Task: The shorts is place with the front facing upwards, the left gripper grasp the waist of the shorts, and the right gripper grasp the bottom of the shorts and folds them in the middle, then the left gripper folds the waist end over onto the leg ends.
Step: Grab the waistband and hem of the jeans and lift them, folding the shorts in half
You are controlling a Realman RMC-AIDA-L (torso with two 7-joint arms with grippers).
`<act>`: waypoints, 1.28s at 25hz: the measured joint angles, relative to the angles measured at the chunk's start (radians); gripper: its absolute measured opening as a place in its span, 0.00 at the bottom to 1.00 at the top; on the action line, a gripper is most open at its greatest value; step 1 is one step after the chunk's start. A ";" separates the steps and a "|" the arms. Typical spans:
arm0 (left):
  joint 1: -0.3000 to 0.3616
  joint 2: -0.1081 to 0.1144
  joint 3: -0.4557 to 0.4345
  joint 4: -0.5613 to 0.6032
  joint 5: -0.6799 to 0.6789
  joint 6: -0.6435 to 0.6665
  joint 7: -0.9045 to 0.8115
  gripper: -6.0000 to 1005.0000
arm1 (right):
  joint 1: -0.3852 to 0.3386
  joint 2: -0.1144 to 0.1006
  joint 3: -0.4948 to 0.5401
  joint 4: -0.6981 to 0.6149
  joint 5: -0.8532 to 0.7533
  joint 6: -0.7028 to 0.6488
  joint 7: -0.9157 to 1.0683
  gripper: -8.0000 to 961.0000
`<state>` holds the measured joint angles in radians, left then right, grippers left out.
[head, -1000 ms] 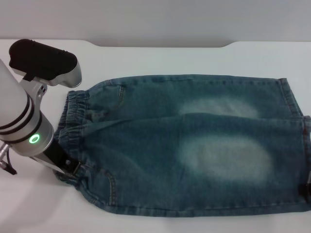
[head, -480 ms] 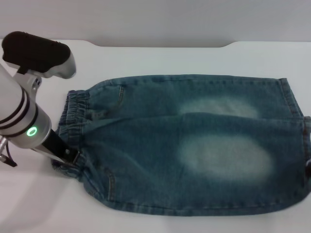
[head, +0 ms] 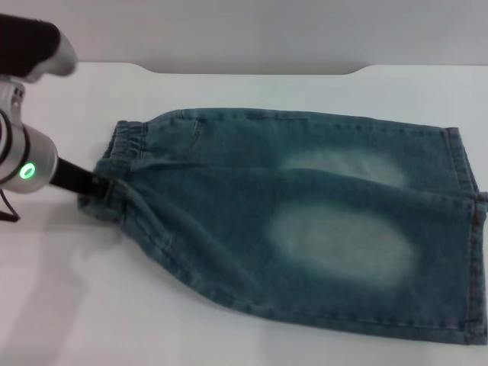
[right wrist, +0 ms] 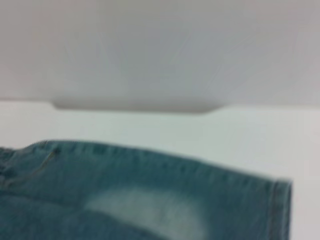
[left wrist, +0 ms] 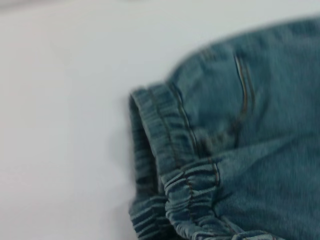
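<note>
At the tabletop's left edge, our left tool reaches in low, clamped on the waist of the shorts; the waist is held up off the table, the rest lies flat. Our right tool is out of sight.

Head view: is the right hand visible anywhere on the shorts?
No: only the left hand shows, at the waistband of the shorts.

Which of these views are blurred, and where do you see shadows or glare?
Head view: fairly sharp, a soft shadow on the table under the shorts, no glare. Left wrist view: the waist of the shorts slightly smeared. Right wrist view: blurred throughout.
</note>
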<state>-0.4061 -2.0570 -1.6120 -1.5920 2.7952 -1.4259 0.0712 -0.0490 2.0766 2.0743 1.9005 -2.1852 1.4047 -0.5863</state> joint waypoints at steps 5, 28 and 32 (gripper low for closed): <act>0.027 0.000 -0.024 -0.021 -0.003 0.081 0.010 0.08 | -0.002 0.001 0.036 0.014 0.005 -0.056 -0.034 0.01; 0.031 -0.005 0.008 -0.079 -0.042 -0.042 0.000 0.08 | 0.007 -0.001 0.024 -0.040 -0.035 0.245 0.306 0.33; 0.031 -0.005 0.022 -0.072 -0.039 -0.050 0.000 0.08 | -0.004 0.002 0.015 -0.096 -0.035 0.243 0.305 0.46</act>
<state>-0.3755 -2.0617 -1.5896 -1.6637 2.7563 -1.4760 0.0708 -0.0527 2.0788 2.0888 1.8046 -2.2206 1.6474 -0.2817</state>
